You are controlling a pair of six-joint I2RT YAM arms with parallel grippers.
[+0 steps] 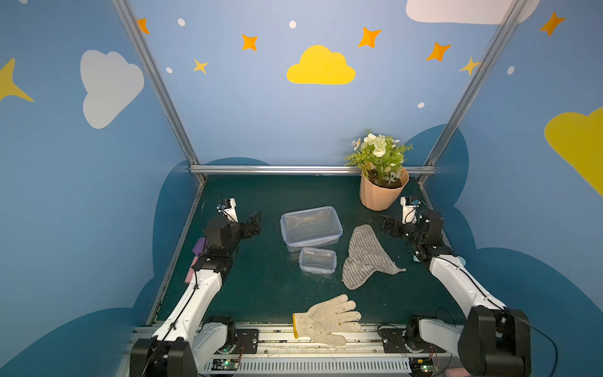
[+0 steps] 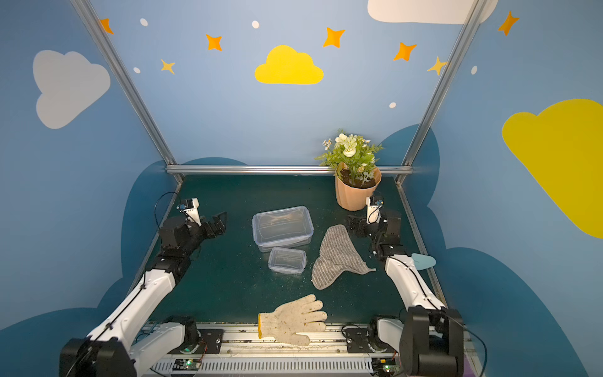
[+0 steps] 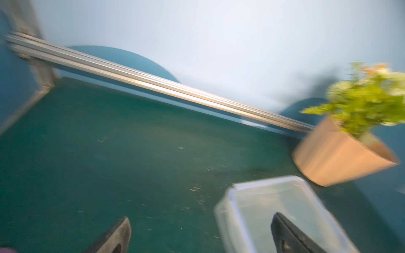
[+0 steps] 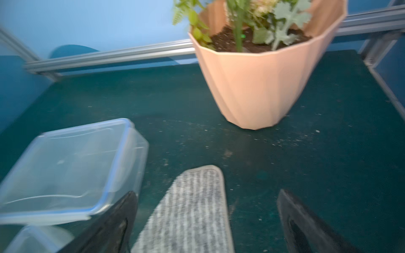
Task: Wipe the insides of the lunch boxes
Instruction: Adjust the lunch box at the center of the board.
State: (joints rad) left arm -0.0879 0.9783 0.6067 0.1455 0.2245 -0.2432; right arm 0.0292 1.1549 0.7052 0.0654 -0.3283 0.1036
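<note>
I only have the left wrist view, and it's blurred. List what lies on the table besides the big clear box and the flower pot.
Observer: A small lunch box sits close to the big lunch box, on its near side.
Operator: Find me something to wipe with.
Observer: A grey striped cloth lies flat to the right of both boxes.
Operator: Report the right pincer.
Observer: The right pincer is open and empty, near the cloth's far end.

The small lunch box (image 1: 317,259) sits just before the large lunch box (image 1: 311,228) at the middle of the table (image 1: 254,293); a cloth (image 1: 365,258) lies to their right, a flower pot (image 1: 383,196) behind it, a glove (image 1: 328,320) at the near edge.
</note>
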